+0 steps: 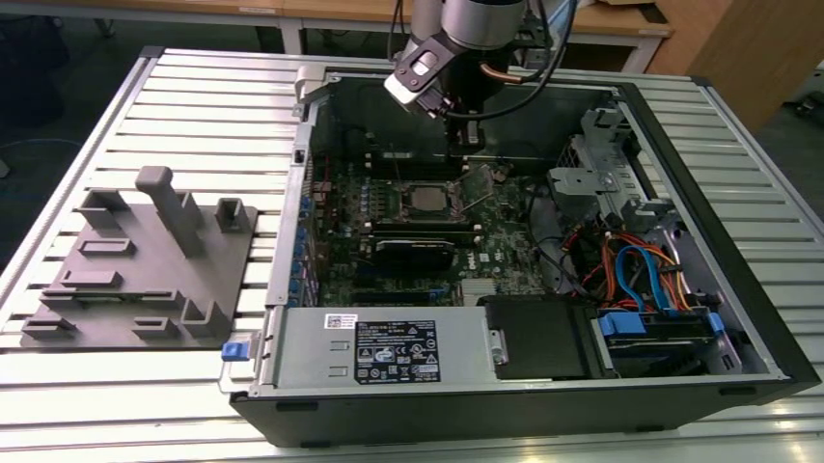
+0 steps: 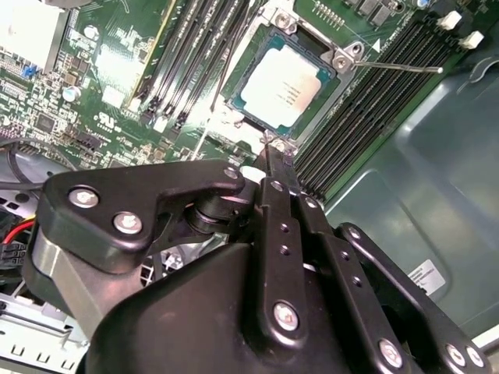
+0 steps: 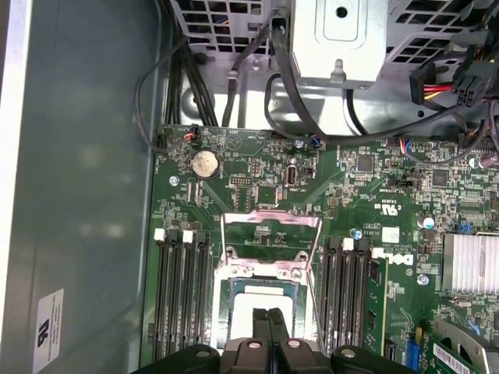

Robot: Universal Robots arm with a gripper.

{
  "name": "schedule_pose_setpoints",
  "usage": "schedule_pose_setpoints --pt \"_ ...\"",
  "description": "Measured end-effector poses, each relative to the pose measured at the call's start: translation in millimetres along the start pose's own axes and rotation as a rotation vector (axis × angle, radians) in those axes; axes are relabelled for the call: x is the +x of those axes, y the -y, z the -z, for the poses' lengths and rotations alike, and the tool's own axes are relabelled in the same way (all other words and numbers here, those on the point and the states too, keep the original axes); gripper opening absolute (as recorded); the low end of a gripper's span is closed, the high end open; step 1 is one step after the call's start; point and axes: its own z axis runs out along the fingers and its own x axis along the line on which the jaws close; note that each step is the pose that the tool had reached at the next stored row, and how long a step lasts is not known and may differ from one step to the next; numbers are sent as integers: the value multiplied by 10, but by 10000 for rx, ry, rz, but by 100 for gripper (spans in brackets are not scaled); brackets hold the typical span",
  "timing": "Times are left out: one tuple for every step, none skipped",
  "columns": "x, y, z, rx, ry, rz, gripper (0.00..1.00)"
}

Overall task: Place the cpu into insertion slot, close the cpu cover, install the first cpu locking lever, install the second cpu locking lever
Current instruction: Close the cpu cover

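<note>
The slatted tabletop [image 1: 193,106] carries an open computer case [image 1: 541,415] lying on its side, filling the half toward the exterior view's right. A grey parts tray [image 1: 129,289] sits near the edge on the exterior view's left. Laid flat like this, the case leaves its green circuit board [image 3: 343,187] facing up, so the arm can reach it from above.

The claw [image 3: 269,315] hangs just over the board with its fingers clenched together on nothing. That fits a chip already let go.

The cpu cover [image 3: 273,222] stands tipped up on its hinge, with the board showing through its window, so the insertion slot [image 3: 224,308] is exposed. The cpu [image 2: 282,86] lies flat inside that slot, silver top up, just beyond the claw's tips. A thin wire lever [image 2: 405,68] juts out sideways, unlatched, probably because the cover is not yet down.
</note>
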Motion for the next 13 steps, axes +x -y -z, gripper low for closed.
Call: schedule_pose_setpoints --pt "0 -5 0 0 0 0 10" --pt "0 -10 0 0 0 0 10" --pt "-1 -14 0 0 0 0 10" --pt "-1 -19 0 0 -1 0 10" --pt "-1 -23 -1 0 -1 0 10" --pt "-1 -27 -1 0 0 0 10" --pt "-1 -32 0 0 0 0 10" --pt "-2 -36 -1 0 0 0 10" --pt "-2 -39 -1 0 0 0 10" --pt "-2 -43 -1 0 0 1 10" --pt "-2 -46 -1 0 0 0 10" --pt "-2 -50 -1 0 0 0 10" --pt "-2 -53 -1 0 0 0 10"
